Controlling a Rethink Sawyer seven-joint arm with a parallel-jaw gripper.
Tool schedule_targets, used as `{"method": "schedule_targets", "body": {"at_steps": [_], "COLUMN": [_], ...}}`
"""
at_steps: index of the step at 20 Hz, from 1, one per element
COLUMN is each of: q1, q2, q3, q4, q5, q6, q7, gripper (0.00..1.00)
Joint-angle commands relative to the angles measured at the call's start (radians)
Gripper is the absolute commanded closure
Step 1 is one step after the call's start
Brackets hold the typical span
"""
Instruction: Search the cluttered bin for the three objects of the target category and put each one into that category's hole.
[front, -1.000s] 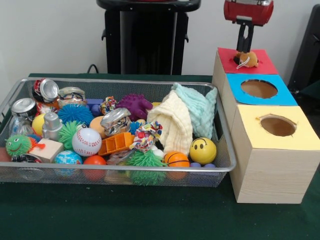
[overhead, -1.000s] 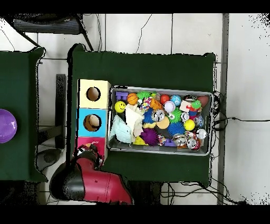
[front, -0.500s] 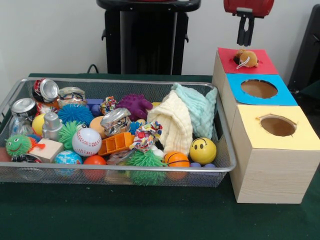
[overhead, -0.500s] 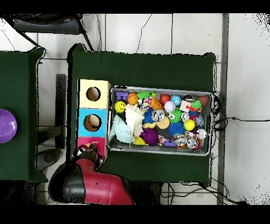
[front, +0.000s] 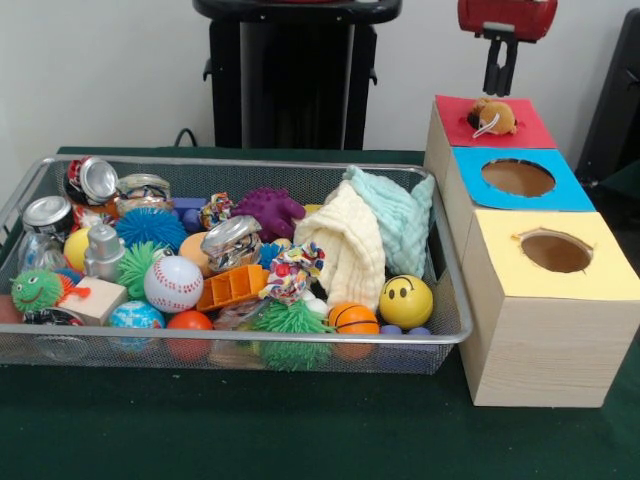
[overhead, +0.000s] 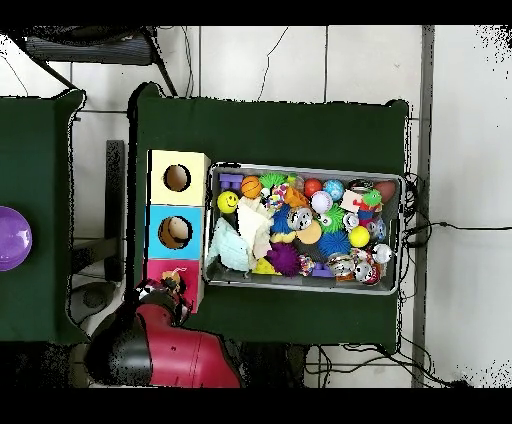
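Note:
A small orange-yellow plush with a white string loop (front: 495, 117) lies on the red square top (front: 522, 130) of the far wooden box. It rests over the round hole (front: 472, 119) and covers most of it. My gripper (front: 500, 88) hangs closed and empty straight above the plush, clear of it. In the overhead view my gripper (overhead: 168, 293) and red arm (overhead: 165, 350) sit at the red box (overhead: 160, 270). The wire mesh bin (front: 200, 338) is full of clutter. No striped or tan-brown plush shows in it.
The blue-bordered hole (front: 518, 178) and yellow-bordered hole (front: 556, 251) follow on nearer boxes. In the bin lie a cream towel (front: 345, 245), a mint towel (front: 398, 215), a baseball (front: 173, 283), a smiley ball (front: 405, 300), cans (front: 92, 180) and spiky balls.
My gripper has barely moved above the red top. The plush stays over the hole. Nothing in the bin has moved.

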Motion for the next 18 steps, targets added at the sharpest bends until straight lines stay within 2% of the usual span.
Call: {"method": "schedule_targets", "body": {"at_steps": [1,5,12,18], "q1": [-0.003,0.054,0.015,0.01], "q2": [0.07,0.086,0.178,0.282], "q3": [0.069,0.043,0.109,0.123], "q4": [0.036,0.029,0.035,-0.009], "q5": [0.064,0.091,0.086,0.087], "q6": [-0.075,-0.079,-0.207,-0.309], "q7": [0.253,0.275,0.281,0.297], "gripper": [1.0,1.0,1.0,1.0]}}
